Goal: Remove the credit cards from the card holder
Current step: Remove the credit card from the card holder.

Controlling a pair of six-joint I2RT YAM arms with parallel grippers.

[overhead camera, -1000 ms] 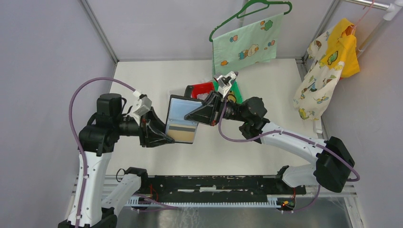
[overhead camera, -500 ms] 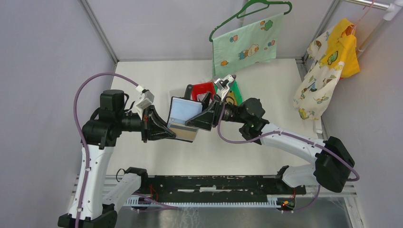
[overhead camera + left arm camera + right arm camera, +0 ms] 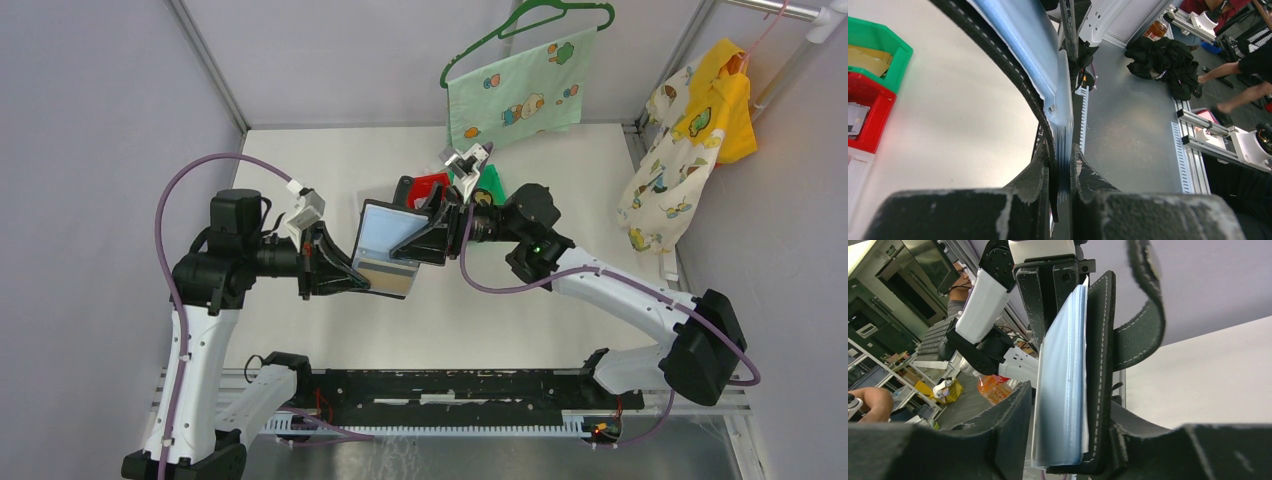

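The black card holder (image 3: 385, 235) hangs open in the air between both arms, its grey-blue lining facing up. A tan-gold credit card (image 3: 388, 279) shows in its lower pocket. My left gripper (image 3: 352, 279) is shut on the holder's lower left edge; in the left wrist view the left gripper (image 3: 1060, 150) pinches the black cover (image 3: 998, 50) and thin layered edges. My right gripper (image 3: 428, 238) is closing on the right edge; in the right wrist view the right gripper (image 3: 1068, 400) has a jaw on each face of the holder (image 3: 1098, 365). The snap tab (image 3: 1148, 325) curls free.
A red bin (image 3: 428, 186) and a green bin (image 3: 492, 185) stand just behind the holder; the left wrist view shows a tan flat piece in the green bin (image 3: 875, 47) and a whitish one in the red bin (image 3: 870, 122). Cloths hang at the back (image 3: 515, 100) and right (image 3: 690, 140).
My left gripper closed on the holder's lower edge. My right gripper let go, opened and is now closing on the right edge. The holder tilted slightly.
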